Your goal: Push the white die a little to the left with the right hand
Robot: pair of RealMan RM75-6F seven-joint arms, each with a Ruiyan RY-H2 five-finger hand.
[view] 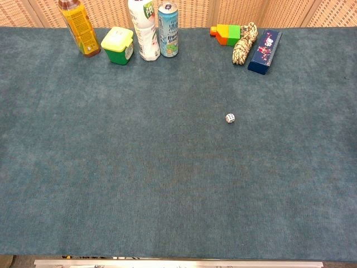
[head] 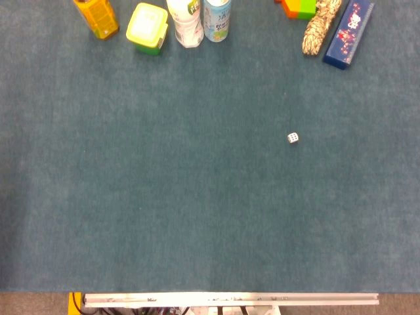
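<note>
A small white die (head: 293,137) with dark pips lies alone on the blue-green table cloth (head: 197,197), right of centre. The chest view shows the same die (view: 230,118) in the right half of the cloth (view: 139,178). Neither hand nor arm appears in either view.
Along the far edge stand an orange bottle (view: 80,28), a yellow-lidded green tub (view: 117,46), a white bottle (view: 143,28) and a can (view: 168,29). At the far right lie an orange-green block (view: 226,32), a rope bundle (view: 244,43) and a dark blue box (view: 265,51).
</note>
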